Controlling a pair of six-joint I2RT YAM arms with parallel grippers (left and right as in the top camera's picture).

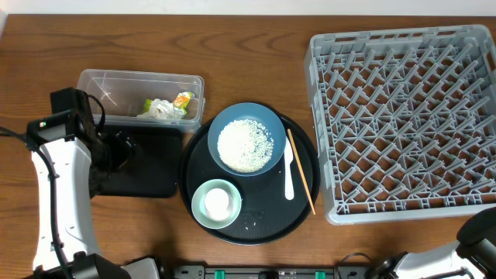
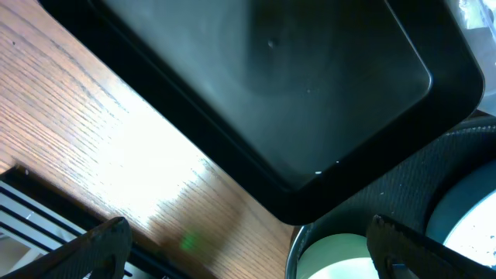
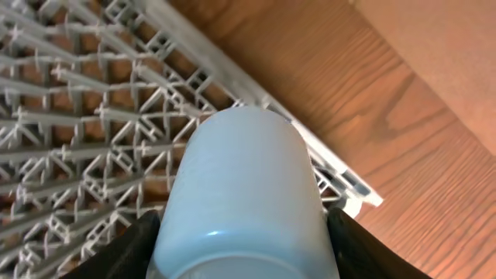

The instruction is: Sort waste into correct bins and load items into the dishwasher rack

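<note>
Wooden tabletop is showing past a corner of the dishwasher rack, where the right gripper is clamping a pale cup above the pegs. Carrying it inward and seating it squarely between pegs is looking wisest; the left gripper is gaping over the black tray.

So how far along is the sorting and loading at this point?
Done: crumpled tissue and wrapper lie in the clear tub. In hand: right fingers grip a pale cup above the dishwasher rack edge; nothing shows loaded yet. To do: rice on the blue plate, green bowl, spoon, chopsticks.
</note>
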